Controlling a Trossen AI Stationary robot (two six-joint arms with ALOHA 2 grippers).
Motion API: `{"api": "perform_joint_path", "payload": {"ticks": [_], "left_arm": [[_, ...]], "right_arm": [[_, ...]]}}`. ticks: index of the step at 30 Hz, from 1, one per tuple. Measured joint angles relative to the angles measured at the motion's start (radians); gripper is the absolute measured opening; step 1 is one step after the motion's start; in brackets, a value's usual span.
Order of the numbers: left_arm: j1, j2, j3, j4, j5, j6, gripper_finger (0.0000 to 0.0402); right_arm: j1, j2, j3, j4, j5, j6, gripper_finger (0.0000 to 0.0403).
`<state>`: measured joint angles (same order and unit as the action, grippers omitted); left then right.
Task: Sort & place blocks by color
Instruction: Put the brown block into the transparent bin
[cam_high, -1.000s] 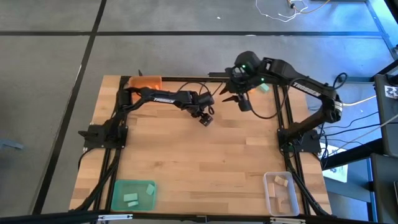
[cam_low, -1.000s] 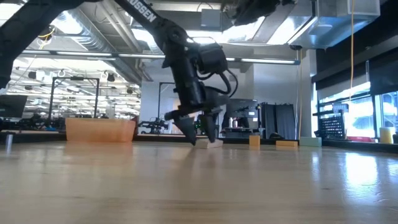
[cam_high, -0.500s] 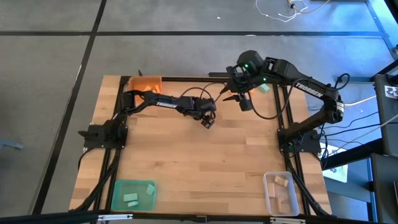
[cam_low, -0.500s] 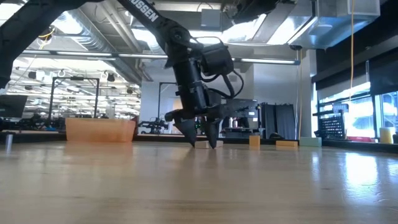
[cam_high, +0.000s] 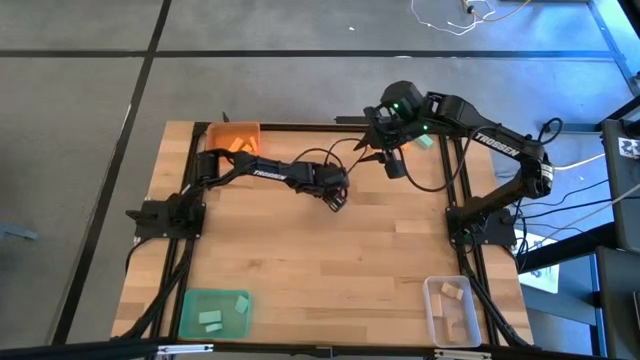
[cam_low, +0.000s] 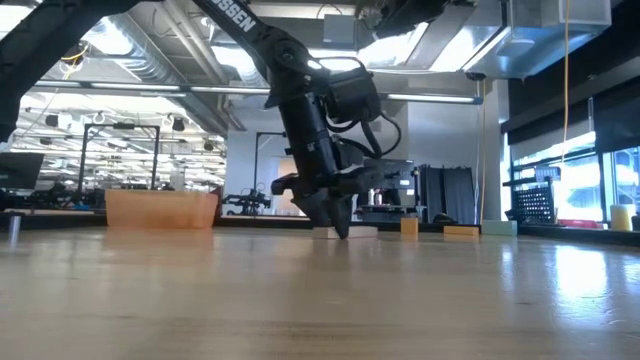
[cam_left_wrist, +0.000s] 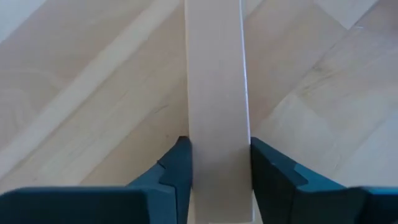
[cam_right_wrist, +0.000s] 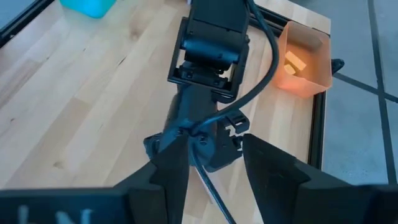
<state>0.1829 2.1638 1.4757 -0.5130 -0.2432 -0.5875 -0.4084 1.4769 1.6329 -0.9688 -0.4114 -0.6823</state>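
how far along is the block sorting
Done: three blocks lie in the green tray, two wood ones in the clear tray, two orange in the orange tray. In hand: the left gripper has its fingers against a wood block mid-table. Left: a teal block near the waiting right gripper.

Left arm: was stretched across the tabletop's far middle, wrist bent down.
Left pincer (cam_high: 336, 199): was closed on a pale block.
Right arm: was held raised at the far right edge.
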Motion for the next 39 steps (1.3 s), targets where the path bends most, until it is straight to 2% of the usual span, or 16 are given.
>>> {"api": "perform_joint_path", "payload": {"ticks": [7,17,24,31,39], "left_arm": [[0.012,-0.039,-0.005,-0.039,0.04,0.075,0.0119],[0.079,-0.228,-0.006,-0.167,0.132,0.208,0.0119],[0.152,-0.397,-0.005,-0.21,0.299,0.305,0.0119],[0.235,-0.551,-0.005,-0.241,0.496,0.415,0.0119],[0.269,-0.636,-0.003,-0.232,0.75,0.471,0.0119]], "right_arm": [[0.0,0.0,0.0,0.0,0.0,0.0,0.0152],[0.002,0.0,0.0,0.009,-0.016,0.0,0.0152],[0.006,0.001,0.0,0.004,-0.024,-0.029,0.0152],[0.037,0.001,-0.001,-0.007,-0.01,-0.278,0.0152],[0.105,0.002,-0.001,0.079,0.138,-0.425,0.0152]]}}
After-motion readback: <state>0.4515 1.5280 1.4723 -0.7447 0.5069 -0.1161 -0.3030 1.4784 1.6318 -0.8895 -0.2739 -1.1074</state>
